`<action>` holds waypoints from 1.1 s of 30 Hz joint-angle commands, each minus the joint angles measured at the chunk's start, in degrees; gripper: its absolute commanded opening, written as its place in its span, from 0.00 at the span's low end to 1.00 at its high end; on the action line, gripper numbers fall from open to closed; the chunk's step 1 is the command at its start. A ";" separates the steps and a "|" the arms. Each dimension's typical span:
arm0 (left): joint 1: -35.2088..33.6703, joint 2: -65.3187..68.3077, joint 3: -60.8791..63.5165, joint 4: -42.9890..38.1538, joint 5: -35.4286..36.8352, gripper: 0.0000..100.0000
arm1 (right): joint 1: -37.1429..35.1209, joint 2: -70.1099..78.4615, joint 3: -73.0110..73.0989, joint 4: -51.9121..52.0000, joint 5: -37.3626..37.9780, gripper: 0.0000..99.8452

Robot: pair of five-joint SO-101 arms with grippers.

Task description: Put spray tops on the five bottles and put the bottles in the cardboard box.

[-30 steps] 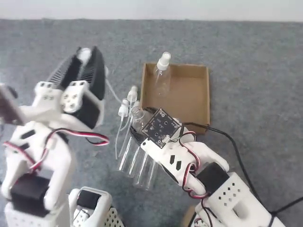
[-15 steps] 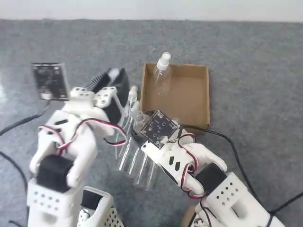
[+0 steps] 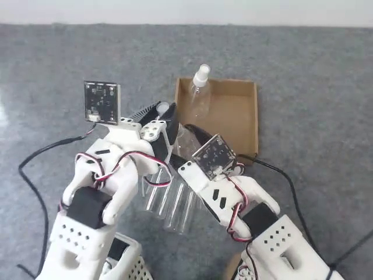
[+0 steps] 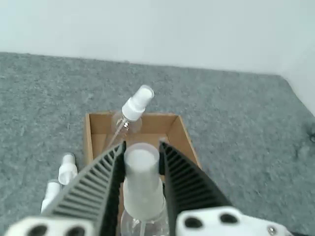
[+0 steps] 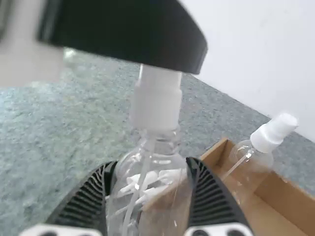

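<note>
My left gripper (image 4: 141, 148) is shut on a white spray top (image 4: 141, 169), holding it on the neck of a clear bottle (image 5: 147, 191). That bottle stands upright, with my right gripper (image 5: 150, 169) shut around its body. The spray top (image 5: 157, 101) sits on the bottle's mouth, its tube hanging inside. In the high view the two grippers meet beside the near left corner of the cardboard box (image 3: 245, 125): left gripper (image 3: 161, 114), right gripper (image 3: 186, 137). One capped bottle (image 3: 200, 87) leans in the box's far left corner.
Several uncapped clear bottles (image 3: 173, 204) lie side by side on the grey carpet between the two arms. Loose spray tops (image 4: 66, 170) lie left of the box. The carpet right of the box and behind it is open.
My left arm swung in from the left with the spray top and lowered it onto the bottle. The right gripper held the bottle at the same height and shifted only a little.
</note>
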 commanded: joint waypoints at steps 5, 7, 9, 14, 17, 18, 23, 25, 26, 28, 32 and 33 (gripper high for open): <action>0.09 -0.18 0.57 0.00 -1.14 0.11 | 2.77 -3.03 -1.41 -2.15 -1.76 0.01; 0.09 -0.18 -0.66 -0.44 -3.16 0.13 | 2.77 -3.03 -1.32 -2.07 -1.76 0.01; 0.09 -0.18 -3.38 -0.26 -4.75 0.14 | 2.77 -2.59 -1.23 -1.98 -1.67 0.01; -0.18 -0.18 -13.76 5.10 -8.18 0.16 | 2.77 -2.95 -0.53 0.40 1.49 0.01; -1.32 -0.18 -19.47 9.05 -10.81 0.17 | 2.77 -2.95 0.00 0.13 3.52 0.01; -2.81 -0.18 -20.79 10.20 -11.69 0.17 | 2.77 -2.95 0.00 0.13 3.34 0.01; -12.84 -0.18 -20.97 12.22 -12.40 0.16 | 2.77 -2.59 0.00 0.31 3.43 0.01; -16.18 -0.18 -17.36 12.48 -12.40 0.16 | 2.77 -3.03 0.09 0.84 3.43 0.01; -16.88 -0.18 -14.99 12.04 -12.31 0.16 | 2.68 -3.03 0.26 1.54 3.78 0.01; -17.05 -0.26 -9.80 10.55 -12.40 0.16 | 2.51 -3.12 0.53 3.82 3.96 0.01; -16.88 -3.52 -0.13 10.02 -15.38 0.16 | 4.70 -3.91 -0.62 1.19 3.52 0.01; -16.18 -5.19 1.98 9.76 -16.26 0.16 | 6.37 -3.91 -1.58 -0.48 3.52 0.01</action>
